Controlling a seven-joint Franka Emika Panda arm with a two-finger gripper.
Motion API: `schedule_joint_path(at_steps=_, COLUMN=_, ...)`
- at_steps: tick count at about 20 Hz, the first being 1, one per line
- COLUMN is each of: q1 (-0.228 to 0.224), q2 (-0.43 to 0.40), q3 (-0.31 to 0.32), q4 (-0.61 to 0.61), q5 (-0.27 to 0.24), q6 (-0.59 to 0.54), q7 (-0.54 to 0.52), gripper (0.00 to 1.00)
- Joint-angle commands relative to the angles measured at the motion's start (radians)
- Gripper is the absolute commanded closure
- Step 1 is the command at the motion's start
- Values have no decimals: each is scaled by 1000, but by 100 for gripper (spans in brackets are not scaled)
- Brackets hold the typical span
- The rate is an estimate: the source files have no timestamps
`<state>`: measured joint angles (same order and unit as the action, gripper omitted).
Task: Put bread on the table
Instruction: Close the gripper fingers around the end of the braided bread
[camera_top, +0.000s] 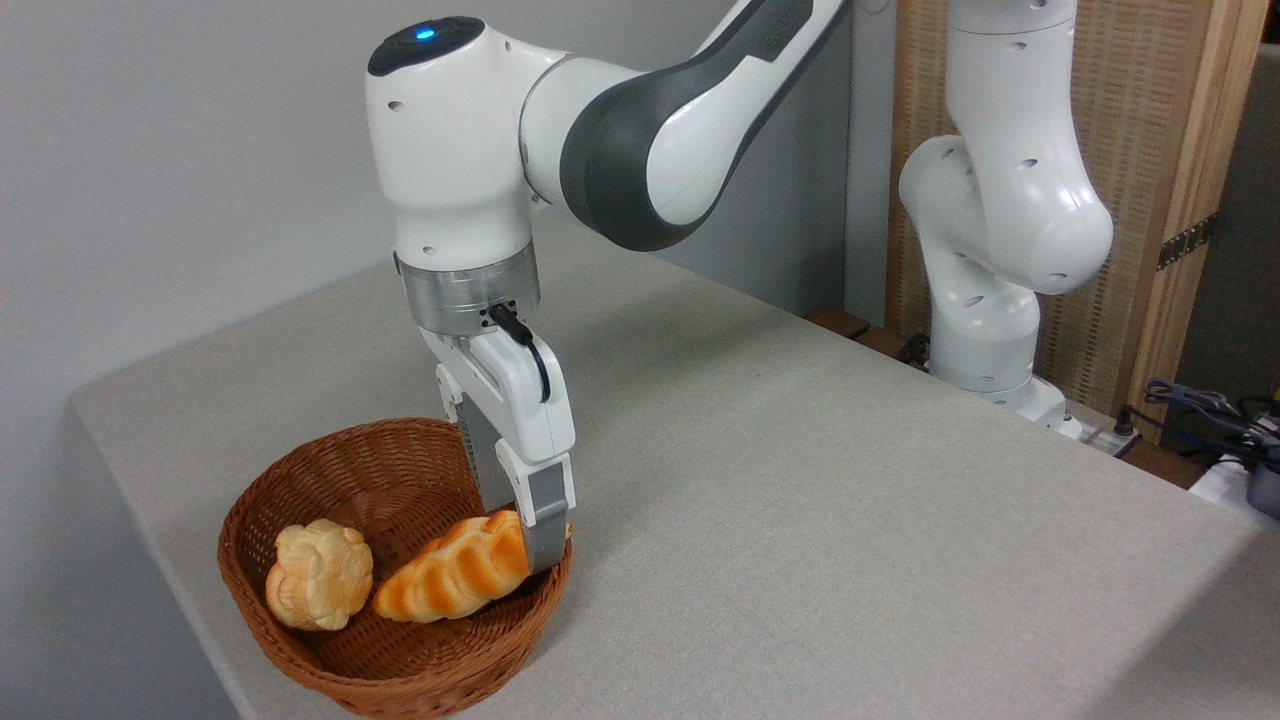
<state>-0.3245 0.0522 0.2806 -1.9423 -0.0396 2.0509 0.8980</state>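
— Where is the bread (455, 578)?
— In the wicker basket (300, 490) on the bench (800, 500), beside a small bun (318, 573).
— And your fingers (545, 525)?
— From this camera, they are open at the bread's right end, inside the basket's rim.

arm (640, 150): white shells, dark grey joints | blue light on top | black cable | tool (525, 525): white, grey fingers

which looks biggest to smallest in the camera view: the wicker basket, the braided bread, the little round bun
1. wicker basket, clearly the largest; it holds both others.
2. braided bread, longer than the bun, its right end hidden by the end effector.
3. round bun, smallest.
All three sit about equally near the camera, so the order looks reliable.
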Motion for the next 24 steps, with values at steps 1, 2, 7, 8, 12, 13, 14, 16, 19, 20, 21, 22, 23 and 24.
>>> schedule_joint_path(at_steps=1, q1=-7, q2=0, q3=8, q4=-7, q5=0, q6=18, q7=15, gripper=1)
schedule_joint_path(at_steps=2, q1=-7, q2=0, q3=8, q4=-7, q5=1, q6=17, q7=15, gripper=15)
schedule_joint_path(at_steps=7, q1=-7, q2=0, q3=8, q4=-7, q5=0, q6=17, q7=53, gripper=55)
schedule_joint_path(at_steps=8, q1=-7, q2=0, q3=8, q4=-7, q5=0, q6=17, q7=58, gripper=58)
schedule_joint_path(at_steps=12, q1=-7, q2=0, q3=8, q4=-7, q5=0, q6=17, q7=59, gripper=59)
schedule_joint_path(at_steps=13, q1=-7, q2=0, q3=8, q4=-7, q5=0, q6=17, q7=59, gripper=60)
schedule_joint_path(at_steps=14, q1=-7, q2=0, q3=8, q4=-7, q5=0, q6=17, q7=59, gripper=60)
schedule_joint_path(at_steps=16, q1=-7, q2=0, q3=8, q4=-7, q5=0, q6=17, q7=58, gripper=61)
schedule_joint_path(at_steps=19, q1=-7, q2=0, q3=8, q4=-7, q5=0, q6=17, q7=59, gripper=66)
schedule_joint_path(at_steps=20, q1=-7, q2=0, q3=8, q4=-7, q5=0, q6=17, q7=58, gripper=66)
schedule_joint_path(at_steps=21, q1=-7, q2=0, q3=8, q4=-7, q5=0, q6=17, q7=58, gripper=66)
schedule_joint_path(at_steps=22, q1=-7, q2=0, q3=8, q4=-7, q5=0, q6=17, q7=58, gripper=66)
schedule_joint_path(at_steps=23, q1=-7, q2=0, q3=8, q4=-7, q5=0, q6=17, q7=58, gripper=66)
schedule_joint_path(at_steps=24, q1=-7, q2=0, q3=8, q4=-6, q5=0, q6=17, q7=59, gripper=69)
